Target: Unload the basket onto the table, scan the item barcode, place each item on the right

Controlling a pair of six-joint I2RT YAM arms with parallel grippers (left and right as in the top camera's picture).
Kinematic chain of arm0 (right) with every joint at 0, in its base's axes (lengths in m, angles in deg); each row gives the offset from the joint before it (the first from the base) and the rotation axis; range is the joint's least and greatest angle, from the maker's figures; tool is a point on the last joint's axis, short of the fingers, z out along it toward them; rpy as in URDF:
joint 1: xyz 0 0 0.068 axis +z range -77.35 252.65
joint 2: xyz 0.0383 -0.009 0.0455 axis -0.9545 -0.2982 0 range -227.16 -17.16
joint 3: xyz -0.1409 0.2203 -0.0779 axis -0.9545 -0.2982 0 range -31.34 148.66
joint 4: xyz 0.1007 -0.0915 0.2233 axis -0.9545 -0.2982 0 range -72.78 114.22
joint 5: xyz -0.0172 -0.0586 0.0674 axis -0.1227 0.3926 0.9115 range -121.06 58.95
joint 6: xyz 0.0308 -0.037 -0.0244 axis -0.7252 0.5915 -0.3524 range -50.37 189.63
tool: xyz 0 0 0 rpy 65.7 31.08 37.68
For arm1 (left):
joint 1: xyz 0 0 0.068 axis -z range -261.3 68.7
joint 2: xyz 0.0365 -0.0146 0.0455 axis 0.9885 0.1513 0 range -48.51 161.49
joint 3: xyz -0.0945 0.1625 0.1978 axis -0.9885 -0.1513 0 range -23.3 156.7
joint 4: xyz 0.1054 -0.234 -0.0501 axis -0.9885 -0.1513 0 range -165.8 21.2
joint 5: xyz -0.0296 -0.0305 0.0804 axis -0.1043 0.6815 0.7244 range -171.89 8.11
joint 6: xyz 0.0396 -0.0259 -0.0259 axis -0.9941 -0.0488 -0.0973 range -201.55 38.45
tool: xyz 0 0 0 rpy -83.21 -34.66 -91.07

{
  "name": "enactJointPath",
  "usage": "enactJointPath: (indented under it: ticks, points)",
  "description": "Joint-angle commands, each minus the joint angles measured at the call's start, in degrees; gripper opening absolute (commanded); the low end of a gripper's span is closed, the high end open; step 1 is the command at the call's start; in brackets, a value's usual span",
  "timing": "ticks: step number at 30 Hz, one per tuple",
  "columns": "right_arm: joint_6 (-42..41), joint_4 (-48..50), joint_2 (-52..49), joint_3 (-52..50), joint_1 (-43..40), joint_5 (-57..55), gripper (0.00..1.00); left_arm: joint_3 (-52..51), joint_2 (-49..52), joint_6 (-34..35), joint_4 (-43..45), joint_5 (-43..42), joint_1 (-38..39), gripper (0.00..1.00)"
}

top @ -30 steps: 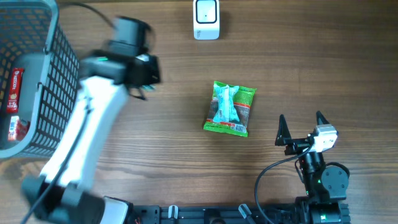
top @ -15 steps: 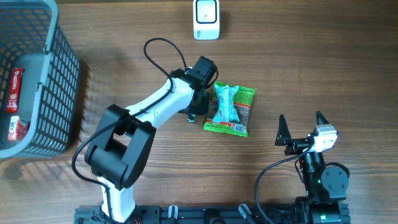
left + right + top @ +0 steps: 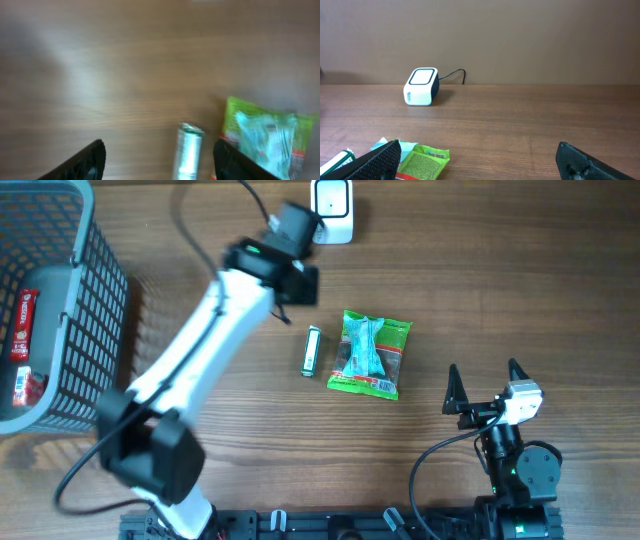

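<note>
Since the earlier frame the left gripper (image 3: 159, 146) has swung away from the slim stick pack (image 3: 311, 351) toward the scanner (image 3: 331, 210); its jaws stand apart with nothing between them; the stick pack lies flat on the table (image 3: 520, 270), just beside the left edge of the green snack packet (image 3: 371, 354); the right gripper (image 3: 484, 367), jaws wide apart, sits well apart at the near right; basket (image 3: 105, 330) at far left.
</note>
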Motion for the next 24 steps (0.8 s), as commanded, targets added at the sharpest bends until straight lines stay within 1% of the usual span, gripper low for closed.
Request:
enactJointPath:
  ticks: [1,3,7,8,9,10,13,15,18,21,24]
  points:
    - [0.68,0.17,0.20,-0.07,-0.28,0.72,1.00,9.90,-7.52,-5.68,-3.43,10.16,-11.17,0.69]
    - [0.68,0.17,0.20,-0.07,-0.28,0.72,1.00,12.39,-10.10,-6.38,-3.52,10.12,-17.84,0.72]
    - [0.68,0.17,0.20,-0.07,-0.28,0.72,1.00,13.03,-14.36,-6.60,-2.10,10.10,-36.28,0.72]
    - [0.68,0.20,0.20,-0.07,-0.28,0.70,0.99,13.03,-14.38,-6.82,-2.12,10.08,-40.06,0.72]
    - [0.66,0.17,0.20,-0.07,-0.28,0.72,1.00,12.96,-13.90,-6.80,-2.38,10.03,-45.86,0.74]
    - [0.68,0.20,0.20,-0.07,-0.28,0.72,1.00,12.96,-13.16,-6.78,-2.84,9.49,-50.01,0.75]
    - [0.68,0.20,0.20,-0.07,-0.28,0.72,1.00,12.41,-9.55,-6.75,-5.29,6.38,-60.48,0.80]
    - [0.68,0.20,0.20,-0.07,-0.28,0.72,1.00,11.52,-6.56,-6.75,-7.45,5.73,-64.83,0.80]
    - [0.66,0.20,0.20,-0.07,-0.28,0.72,1.00,8.11,-1.84,-6.78,-9.57,4.92,-69.00,0.88]
    - [0.66,0.17,0.20,-0.07,-0.28,0.72,1.00,4.26,2.19,-6.80,-10.14,2.45,-71.45,0.91]
    - [0.68,0.17,0.20,-0.07,-0.28,0.72,1.00,0.85,5.84,-6.82,-9.38,2.27,-72.85,0.91]
